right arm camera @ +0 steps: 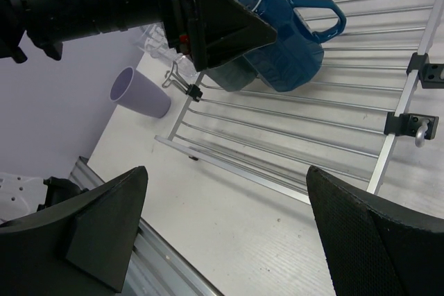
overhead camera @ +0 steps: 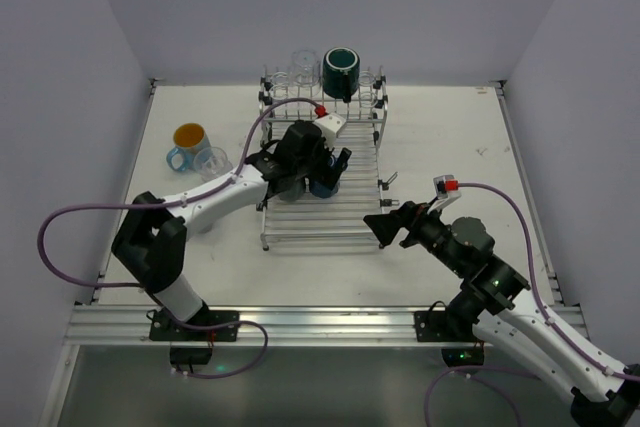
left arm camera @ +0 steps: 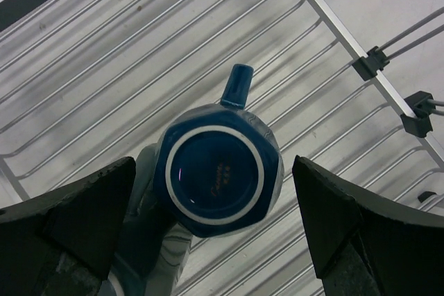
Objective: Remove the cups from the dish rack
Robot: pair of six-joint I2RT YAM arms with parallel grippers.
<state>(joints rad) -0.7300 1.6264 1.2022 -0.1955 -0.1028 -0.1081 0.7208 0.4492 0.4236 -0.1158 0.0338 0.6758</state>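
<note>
The silver wire dish rack [overhead camera: 310,229] stands mid-table. A dark blue mug [left arm camera: 216,171] sits upside down on its flat slats [left arm camera: 104,67], handle pointing away from the camera. My left gripper [left arm camera: 215,206] hangs open just above it, one finger on each side, not touching. On the raised rear tier are a teal mug [overhead camera: 340,72] and clear glass tumblers [overhead camera: 303,62]. My right gripper [right arm camera: 225,227] is open and empty over bare table by the rack's front right corner [overhead camera: 385,227]. The right wrist view also shows the blue mug [right arm camera: 284,39].
Left of the rack on the table stand a light blue mug with an orange inside [overhead camera: 188,142], a clear tumbler [overhead camera: 212,162] and a small purple cup [right arm camera: 139,93]. An aluminium rail [overhead camera: 300,322] runs along the near edge. White walls enclose three sides.
</note>
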